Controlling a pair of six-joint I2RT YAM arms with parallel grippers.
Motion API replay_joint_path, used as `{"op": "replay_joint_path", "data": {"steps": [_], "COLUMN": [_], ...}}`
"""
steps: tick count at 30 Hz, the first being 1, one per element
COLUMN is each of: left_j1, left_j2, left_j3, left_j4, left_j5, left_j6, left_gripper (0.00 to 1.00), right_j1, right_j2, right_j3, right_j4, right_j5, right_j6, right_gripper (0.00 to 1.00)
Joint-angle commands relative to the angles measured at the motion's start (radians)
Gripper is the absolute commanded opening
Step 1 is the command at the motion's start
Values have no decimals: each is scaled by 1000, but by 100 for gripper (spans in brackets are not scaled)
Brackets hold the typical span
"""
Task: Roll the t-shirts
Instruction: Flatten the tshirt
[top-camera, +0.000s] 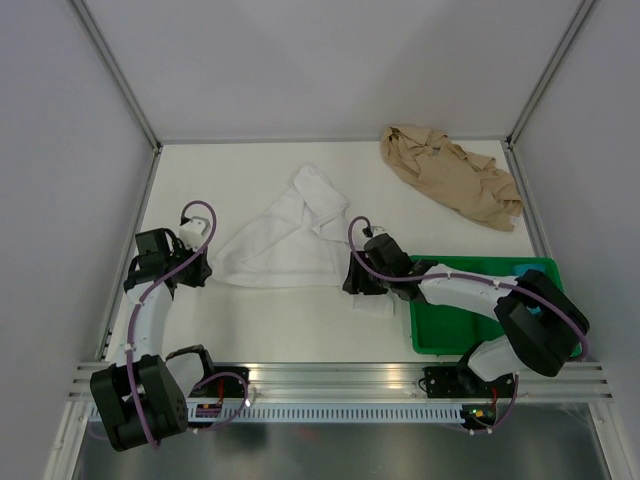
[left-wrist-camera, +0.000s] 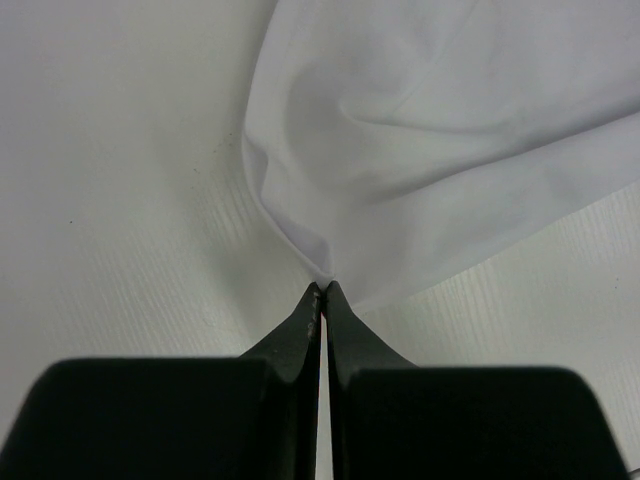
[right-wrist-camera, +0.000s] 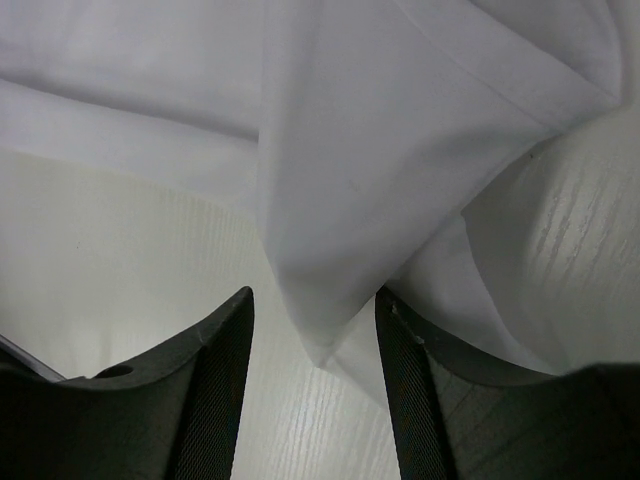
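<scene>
No text, label, brand, number or sign can be read in any of the three views.

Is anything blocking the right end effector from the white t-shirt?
Nothing visible does: a corner of the white t-shirt lies directly between the open jaws of the right end effector.
</scene>
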Motion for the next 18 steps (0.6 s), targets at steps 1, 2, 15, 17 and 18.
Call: {"op": "replay_joint_path", "data": {"steps": [1,2,15,17,18], "left_j1": [-2,-4,-2,-1,1], "left_j2": [-12,-11,11,11,8], "left_j3": [3,5,243,311,361], "left_j4": [-2,-2,-10,-71,-92], "left_j5": [39,39,-10,-71,-99], "left_j6": [34,35,-34,-6,21], "left_gripper": [2,2,2,2,2], "right_j1": [-2,-2,-167,-223,-258], "right_j2": [31,53,-25,-107,-136], "right_j3": [19,19,286,362,382], "right_j4": [55,81,35,-14,-42], "right_j5": [18,18,-92,-89,-85], "right_j6": [25,25,-62,-96,-132], "right_gripper": [58,58,1,0,0]}}
